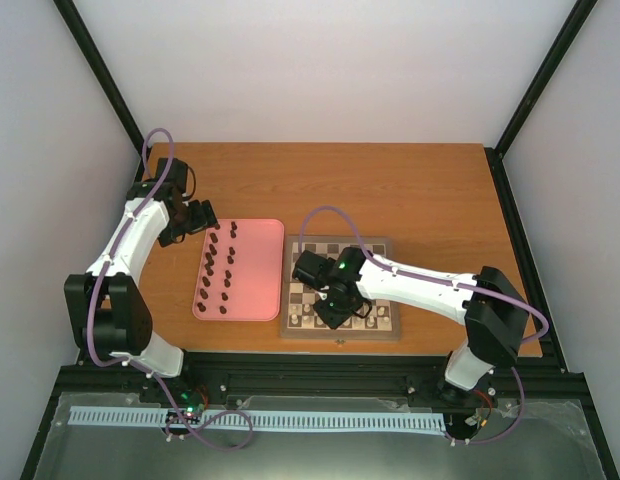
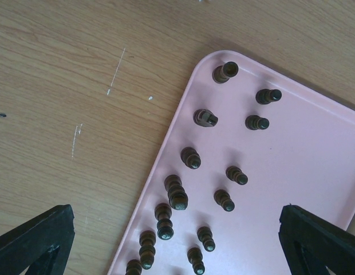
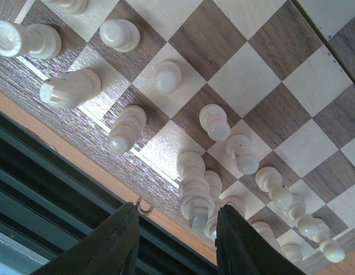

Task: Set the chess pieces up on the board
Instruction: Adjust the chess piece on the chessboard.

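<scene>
Done: cream pieces on board (near rows).
Pending: dark pieces on pink tray.
Left jaws: released.
Right jaws: parted, straddling one.

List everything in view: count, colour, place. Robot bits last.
table: one, orange-brown wood, under everything
pink tray: one, left of the board
board: one, brown and cream checks, near table edge
dark brown chess pieces: at least thirteen, on the tray's left half
white chess pieces: a dozen-plus, exact count unclear, board's near rows
left gripper: black, open, above the tray's far-left corner
right gripper: black, jaws apart around a white piece, over the board's near edge
</scene>
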`<state>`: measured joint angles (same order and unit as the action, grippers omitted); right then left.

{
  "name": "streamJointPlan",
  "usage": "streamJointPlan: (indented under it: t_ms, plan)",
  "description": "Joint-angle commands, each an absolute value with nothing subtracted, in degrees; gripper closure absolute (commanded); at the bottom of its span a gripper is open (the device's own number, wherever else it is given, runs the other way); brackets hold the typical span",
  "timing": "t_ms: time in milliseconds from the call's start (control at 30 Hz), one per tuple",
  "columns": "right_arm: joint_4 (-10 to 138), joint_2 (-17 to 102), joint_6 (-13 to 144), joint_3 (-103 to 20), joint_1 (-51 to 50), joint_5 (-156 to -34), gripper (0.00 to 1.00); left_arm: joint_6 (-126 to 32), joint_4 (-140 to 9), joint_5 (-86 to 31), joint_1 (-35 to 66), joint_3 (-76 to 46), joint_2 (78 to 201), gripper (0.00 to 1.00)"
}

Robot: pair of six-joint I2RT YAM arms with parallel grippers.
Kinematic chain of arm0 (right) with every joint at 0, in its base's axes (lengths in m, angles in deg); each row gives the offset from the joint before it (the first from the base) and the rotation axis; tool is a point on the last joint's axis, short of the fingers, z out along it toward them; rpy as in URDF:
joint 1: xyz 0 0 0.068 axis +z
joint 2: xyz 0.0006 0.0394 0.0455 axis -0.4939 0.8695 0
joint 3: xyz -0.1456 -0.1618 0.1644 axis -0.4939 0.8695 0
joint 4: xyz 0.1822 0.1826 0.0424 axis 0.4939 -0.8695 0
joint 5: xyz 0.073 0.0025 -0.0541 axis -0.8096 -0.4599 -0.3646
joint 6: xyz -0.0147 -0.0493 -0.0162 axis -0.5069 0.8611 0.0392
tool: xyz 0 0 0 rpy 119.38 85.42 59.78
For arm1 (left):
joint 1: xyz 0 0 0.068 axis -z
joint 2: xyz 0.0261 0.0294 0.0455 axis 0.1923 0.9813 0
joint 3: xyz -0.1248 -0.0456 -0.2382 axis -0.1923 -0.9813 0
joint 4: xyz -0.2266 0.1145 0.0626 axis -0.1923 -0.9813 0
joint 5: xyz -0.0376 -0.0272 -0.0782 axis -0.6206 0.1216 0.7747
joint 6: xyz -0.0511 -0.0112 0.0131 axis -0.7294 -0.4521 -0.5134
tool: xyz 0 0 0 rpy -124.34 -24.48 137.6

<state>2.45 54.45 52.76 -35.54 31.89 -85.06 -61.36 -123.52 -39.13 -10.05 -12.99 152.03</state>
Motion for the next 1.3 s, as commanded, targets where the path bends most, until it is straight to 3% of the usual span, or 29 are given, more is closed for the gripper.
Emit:
streamJointPlan:
  t_ms: [0,1267]
  plan:
    - [2.95,54.81,53.48,-36.94,32.04,-83.76,0.61,-60.96,-123.2,-39.86,-9.86,-11.1,152.52,0.0]
    - [2.19,55.96,52.66,-35.83,31.04,-83.82,0.62,-60.87,-123.24,-39.95,-9.88,-11.18,152.84,0.0]
